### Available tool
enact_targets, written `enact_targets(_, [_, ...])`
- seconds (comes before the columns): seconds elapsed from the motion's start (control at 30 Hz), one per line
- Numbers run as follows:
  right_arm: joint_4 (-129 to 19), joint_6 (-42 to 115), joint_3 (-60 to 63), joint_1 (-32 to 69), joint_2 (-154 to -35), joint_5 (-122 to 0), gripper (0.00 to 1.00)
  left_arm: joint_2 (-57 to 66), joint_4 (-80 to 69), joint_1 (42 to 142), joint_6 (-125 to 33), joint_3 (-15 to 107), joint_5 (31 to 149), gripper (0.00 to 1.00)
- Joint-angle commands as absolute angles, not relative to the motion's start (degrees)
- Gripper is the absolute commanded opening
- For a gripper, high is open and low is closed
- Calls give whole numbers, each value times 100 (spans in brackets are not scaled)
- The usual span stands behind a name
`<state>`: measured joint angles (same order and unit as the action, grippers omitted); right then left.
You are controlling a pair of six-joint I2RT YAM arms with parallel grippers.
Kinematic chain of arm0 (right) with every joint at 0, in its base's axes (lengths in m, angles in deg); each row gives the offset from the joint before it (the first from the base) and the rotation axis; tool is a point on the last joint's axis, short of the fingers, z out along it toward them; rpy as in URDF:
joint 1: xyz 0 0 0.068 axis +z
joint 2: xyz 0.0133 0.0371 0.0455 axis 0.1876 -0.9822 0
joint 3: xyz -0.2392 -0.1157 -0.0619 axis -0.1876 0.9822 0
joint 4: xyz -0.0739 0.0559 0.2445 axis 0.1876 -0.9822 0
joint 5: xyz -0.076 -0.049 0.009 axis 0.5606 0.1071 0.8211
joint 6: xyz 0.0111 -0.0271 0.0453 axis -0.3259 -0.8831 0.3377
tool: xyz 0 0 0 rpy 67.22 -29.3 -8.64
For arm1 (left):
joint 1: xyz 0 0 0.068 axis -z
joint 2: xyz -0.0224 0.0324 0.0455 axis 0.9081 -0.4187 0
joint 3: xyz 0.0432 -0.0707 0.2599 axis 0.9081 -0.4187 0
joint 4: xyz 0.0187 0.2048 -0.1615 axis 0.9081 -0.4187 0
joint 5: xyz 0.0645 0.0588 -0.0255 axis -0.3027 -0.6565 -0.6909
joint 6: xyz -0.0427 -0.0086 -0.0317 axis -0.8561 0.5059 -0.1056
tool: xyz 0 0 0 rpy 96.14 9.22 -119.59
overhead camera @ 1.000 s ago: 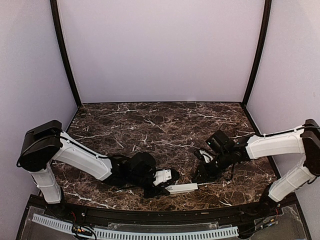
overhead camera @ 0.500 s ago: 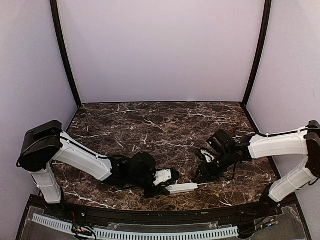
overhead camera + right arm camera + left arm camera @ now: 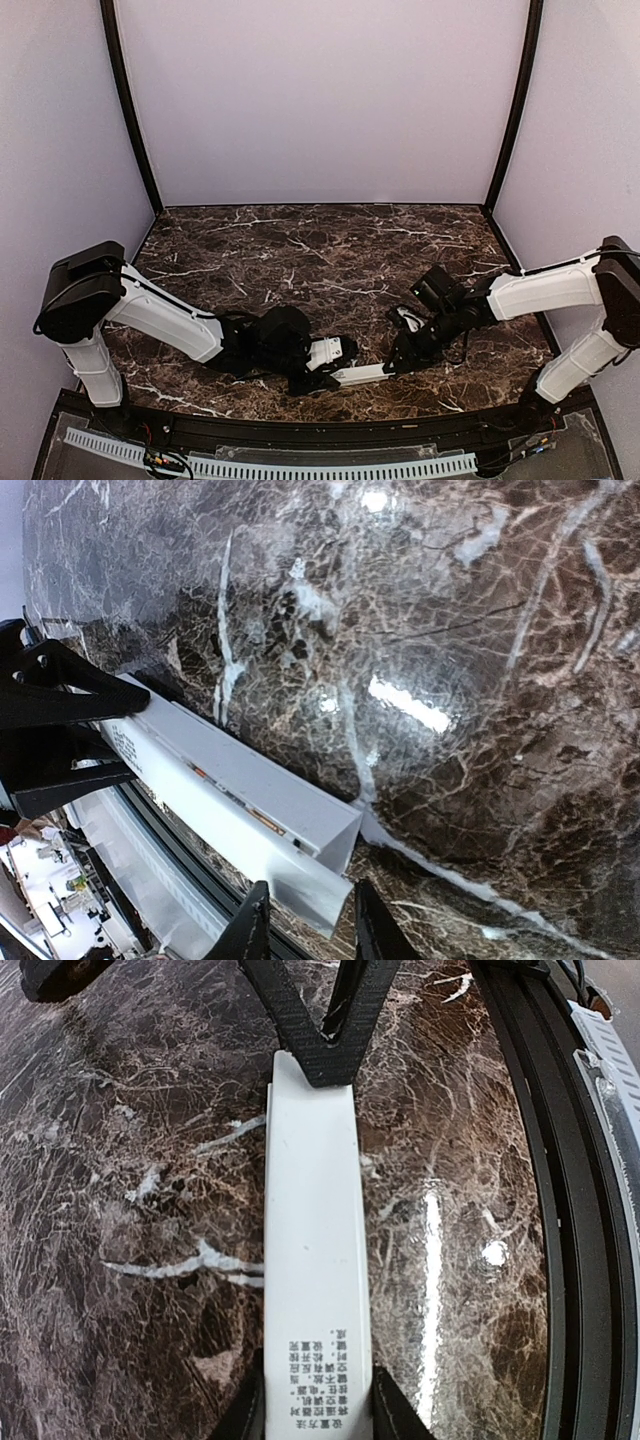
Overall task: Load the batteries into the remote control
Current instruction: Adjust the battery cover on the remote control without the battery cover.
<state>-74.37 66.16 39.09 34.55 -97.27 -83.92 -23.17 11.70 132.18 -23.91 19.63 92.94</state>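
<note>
The white remote control point(image 3: 362, 375) lies near the table's front edge, its printed back facing up point(image 3: 312, 1240). My left gripper point(image 3: 318, 1400) is shut on its printed end, one finger on each long side. At the other end, a thin grey-white cover strip point(image 3: 290, 865) rests slanted on the remote's body point(image 3: 250, 775). My right gripper point(image 3: 310, 920) is closing on that strip's end; it appears as a black V point(image 3: 330, 1055) in the left wrist view. The batteries are visible through the gap beside the strip.
A black raised rim point(image 3: 560, 1210) runs along the near table edge just beside the remote. Beyond it is a white perforated rail point(image 3: 270, 465). Pale walls enclose the dark marble table point(image 3: 320, 250) on three sides.
My right gripper has edged left and nearer, closing in on the remote's free end. The left arm and the remote have barely moved.
</note>
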Motion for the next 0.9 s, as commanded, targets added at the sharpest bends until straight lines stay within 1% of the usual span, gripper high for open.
enact_targets(0.0, [-7086,6624,3925,3480,-9946,-8574,26,-2394,1137,13239,-2478,1861,9270,25])
enact_targets(0.17, [-6998,6623,3850,3485,-10053,-8563,24,-2414,1131,13239,-2465,1870,9302,28])
enact_targets(0.57, [-6910,6696,3839,3492,-10137,-8609,24,-2468,1085,13239,-2445,1914,9275,46])
enact_targets(0.87, [-6899,6745,3828,3627,-10204,-8555,27,-2473,1079,13239,-2430,1902,9336,56])
